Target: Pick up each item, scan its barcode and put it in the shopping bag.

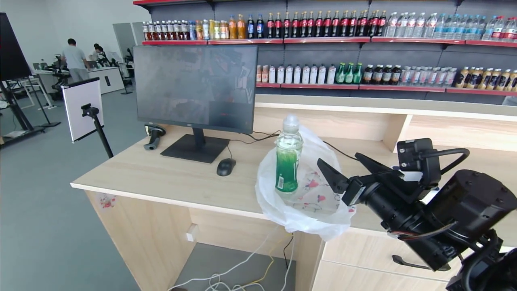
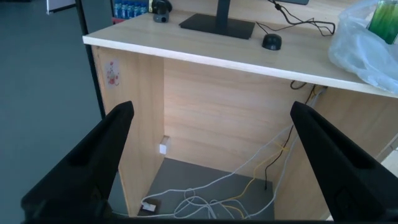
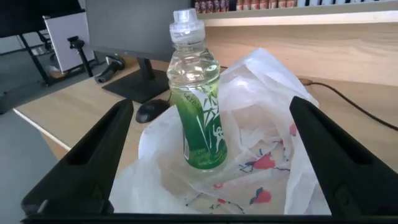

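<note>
A clear bottle (image 1: 288,155) with a green label and a clear cap stands upright on the white plastic shopping bag (image 1: 319,202), which lies crumpled at the counter's front edge. In the right wrist view the bottle (image 3: 198,96) stands in the bag (image 3: 261,149), straight ahead of the fingers. My right gripper (image 1: 345,166) hovers open just right of the bottle, with nothing between its fingers. A black handheld barcode scanner (image 1: 153,136) sits left of the monitor. My left gripper (image 2: 211,158) is open just above counter height, facing the counter's (image 2: 205,53) underside and cables.
A black monitor (image 1: 196,91) on its stand and a black mouse (image 1: 225,166) occupy the wooden counter (image 1: 161,178) left of the bag. A raised wooden ledge (image 1: 383,117) runs behind. Shelves of drink bottles (image 1: 363,48) line the back wall. Cables (image 1: 242,270) hang below the counter.
</note>
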Tool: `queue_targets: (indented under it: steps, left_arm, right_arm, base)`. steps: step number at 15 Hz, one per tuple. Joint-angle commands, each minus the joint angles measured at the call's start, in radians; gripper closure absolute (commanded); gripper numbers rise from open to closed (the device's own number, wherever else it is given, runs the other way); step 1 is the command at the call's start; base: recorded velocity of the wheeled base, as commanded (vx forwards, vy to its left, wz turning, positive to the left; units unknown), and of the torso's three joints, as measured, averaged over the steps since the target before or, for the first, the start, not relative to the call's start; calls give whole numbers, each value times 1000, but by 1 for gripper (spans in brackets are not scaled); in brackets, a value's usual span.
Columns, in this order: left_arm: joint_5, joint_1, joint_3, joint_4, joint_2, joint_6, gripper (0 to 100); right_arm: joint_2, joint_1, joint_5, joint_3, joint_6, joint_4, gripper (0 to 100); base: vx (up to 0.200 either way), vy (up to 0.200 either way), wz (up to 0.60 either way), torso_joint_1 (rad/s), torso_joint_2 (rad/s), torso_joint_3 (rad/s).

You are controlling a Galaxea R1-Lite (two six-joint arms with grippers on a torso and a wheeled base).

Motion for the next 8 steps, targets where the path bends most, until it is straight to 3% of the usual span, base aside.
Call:
queue_targets:
  steps: [1,8]
  left_arm:
    - [0,0,0,0,0,0,0]
    - [0,0,0,1,0,-2,0]
  right_arm:
    - [-7,-47,-1,10,0,-3,0]
    - [-51,-108,-1,62,0,-3,0]
  base:
    - [0,0,-600,-2,-7,2]
    - [0,0,-600,9,2,4]
